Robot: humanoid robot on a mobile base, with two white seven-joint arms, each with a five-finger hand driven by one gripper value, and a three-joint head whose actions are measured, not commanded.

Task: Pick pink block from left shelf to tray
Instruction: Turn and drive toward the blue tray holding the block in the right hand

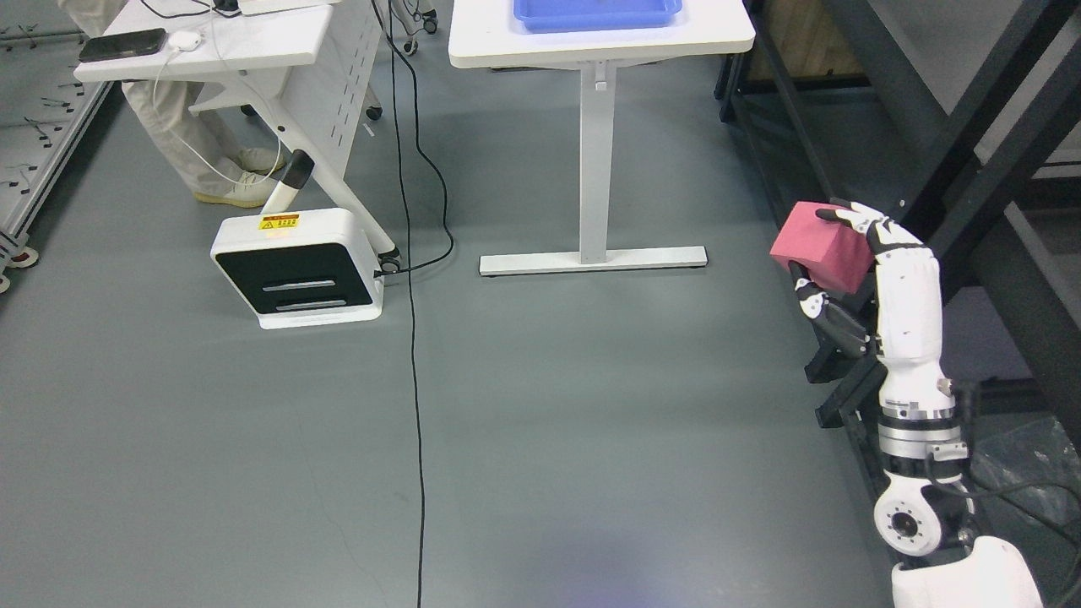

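**Pink block held in the right hand, tray well ahead**

Pink foam, by its look, is gripped in the right hand (832,253): the pink block (819,245) is pinched between the fingers (844,216) curled over its top edge and the thumb beneath. It is carried above the floor, just beside the dark shelf frame (946,169), well apart from the blue tray (597,15) on the white table (591,42).

For the carry to be done well, the pinch should be kept firm and the wrist level, and the block brought over the tray before release.

The block's long axis appears to run from upper left to lower right, one corner pointing toward the table, though the far end is hidden by the hand. The left arm is not seen.
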